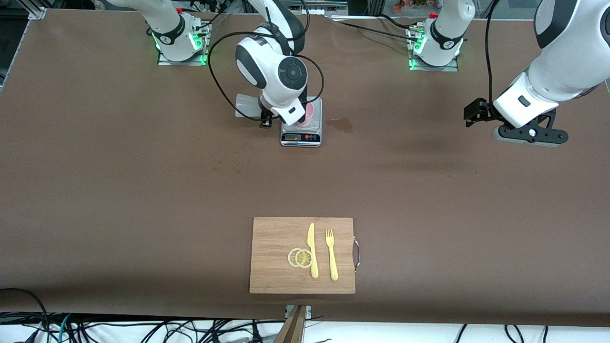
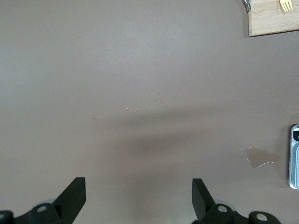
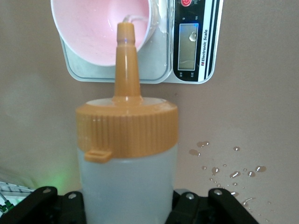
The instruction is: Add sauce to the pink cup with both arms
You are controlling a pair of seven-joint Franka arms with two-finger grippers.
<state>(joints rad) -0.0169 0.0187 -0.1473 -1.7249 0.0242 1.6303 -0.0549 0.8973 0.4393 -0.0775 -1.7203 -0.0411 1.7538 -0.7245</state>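
The pink cup stands on a small digital scale toward the robots' bases. My right gripper is shut on the sauce bottle, a whitish body with an orange cap. The bottle is tipped so that its nozzle points over the cup's mouth. In the front view the right arm's wrist hides part of the bottle. My left gripper hangs open and holds nothing, over bare table toward the left arm's end.
A small puddle and droplets lie on the table beside the scale. Nearer the front camera, a wooden cutting board holds a knife, a fork and lemon slices.
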